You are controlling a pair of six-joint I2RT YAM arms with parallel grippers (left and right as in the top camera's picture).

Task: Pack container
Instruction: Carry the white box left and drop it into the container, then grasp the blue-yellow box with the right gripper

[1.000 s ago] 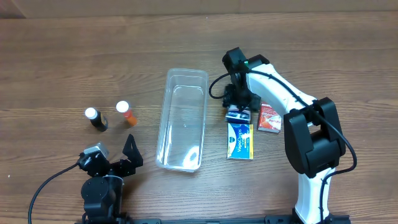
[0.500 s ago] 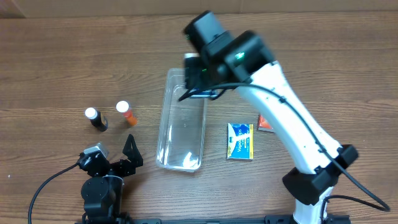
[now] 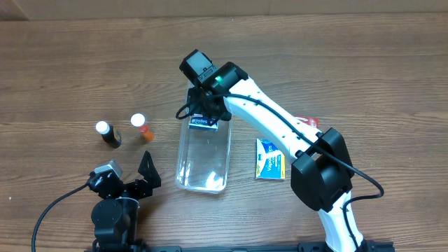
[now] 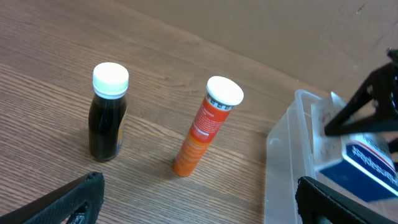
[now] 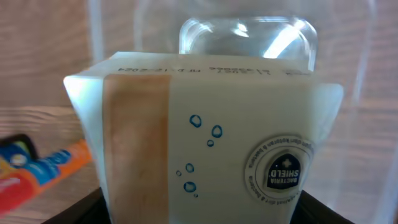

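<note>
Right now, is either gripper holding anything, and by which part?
Right gripper holds a small box, pinched across its sides, above the container. Left gripper is open, empty.

**Table layout around the container**

Reading the overhead view as a dial, the container (image 3: 203, 157) lies mid-table (image 3: 378, 63), its long axis running 12 to 6. The small box (image 3: 204, 124), held in the right gripper (image 3: 204, 119), sits over its 12 o'clock end. At 9 o'clock stands the tube (image 3: 142, 127), with the bottle (image 3: 108, 134) farther out and apart from it. The flat packet (image 3: 269, 158) lies at 3 o'clock, near the container. Another box (image 3: 309, 122) lies at 2 o'clock, partly under the arm. The left gripper (image 3: 127, 172) sits at 8 o'clock.
</note>
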